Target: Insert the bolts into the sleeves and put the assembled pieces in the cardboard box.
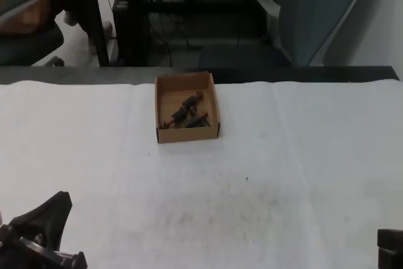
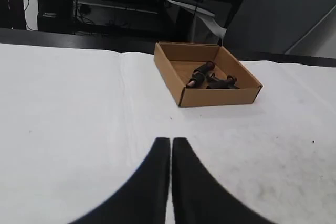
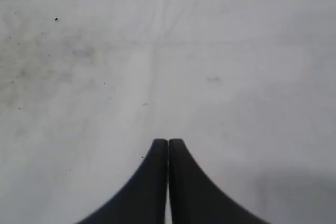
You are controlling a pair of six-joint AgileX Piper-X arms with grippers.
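- One white sheet (image 1: 283,155) covers the whole bench, lightly smudged toward the near side.
- Two arms sit low at the near edge of the bench, well apart from each other and from the box.
- The cardboard box (image 1: 187,133) stands open-topped on the sheet, toward the far edge and a little left of centre; from the left wrist it lies ahead, well apart from the fingers.
- The left gripper (image 2: 171,145) has its two fingers pressed together with nothing between them, hanging over bare sheet.
- The right gripper (image 3: 168,144) is likewise closed on nothing, over bare, speckled sheet.
- A few dark assembled pieces (image 1: 189,110) lie in a loose heap on the box floor, toward its near side; their exact count is too small to tell.
- Every bolt and sleeve I can see is inside the box, so the task looks to be at its last step, or done.
- If so, the next move calls for no further pick. Any further piece would first call for a gripper to open.
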